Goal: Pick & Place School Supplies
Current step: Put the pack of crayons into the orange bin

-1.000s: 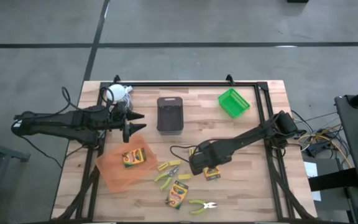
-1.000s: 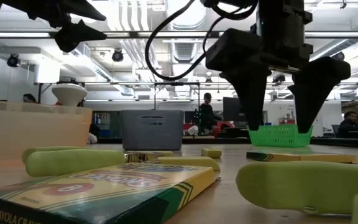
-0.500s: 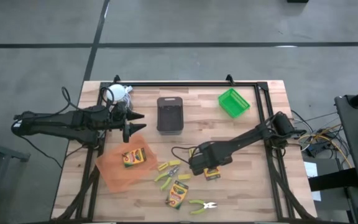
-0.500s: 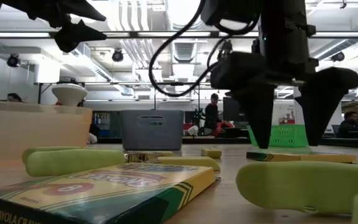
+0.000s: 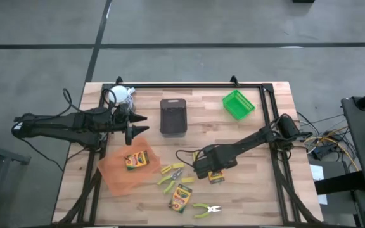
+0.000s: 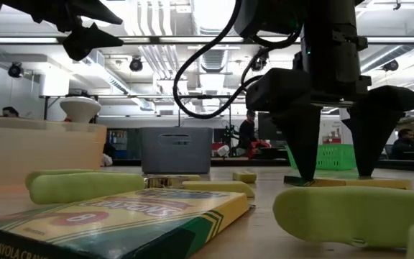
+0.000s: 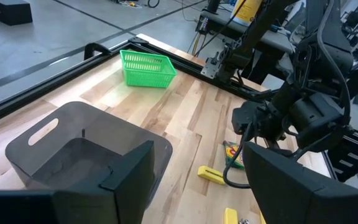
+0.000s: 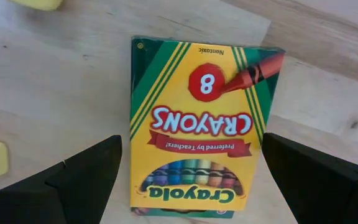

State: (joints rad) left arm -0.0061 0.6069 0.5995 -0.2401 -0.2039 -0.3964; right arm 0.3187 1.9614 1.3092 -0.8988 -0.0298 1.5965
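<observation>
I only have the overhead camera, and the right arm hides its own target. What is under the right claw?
Observer: A crayon box, lying flat with its printed face up, sits between the right claw's open fingers.
Operator: Are the fingertips down at the table?
Observer: In the low view the fingertips stand close to the tabletop. I cannot tell whether they touch it.
Operator: And the left claw?
Observer: The left claw hangs high over the table, open and empty.
</observation>
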